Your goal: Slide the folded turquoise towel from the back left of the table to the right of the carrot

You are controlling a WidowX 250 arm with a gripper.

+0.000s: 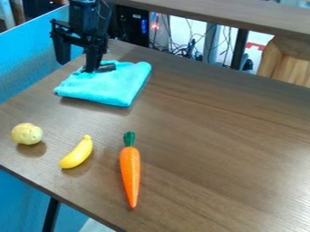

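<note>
The tool stands wide, its fingers well apart, at the folded turquoise cloth, one fingertip over the cloth; whether they touch, I can't tell. Farther from the tool on the bench, toward the camera, lie the yellowish potato to its right, then the banana, then the carrot farthest, to its left.

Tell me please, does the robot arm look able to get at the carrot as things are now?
Probably yes, if it reaches that far. The gripper is open at the blue cloth, and the carrot lies uncovered, the banana beside it but not touching.
</note>
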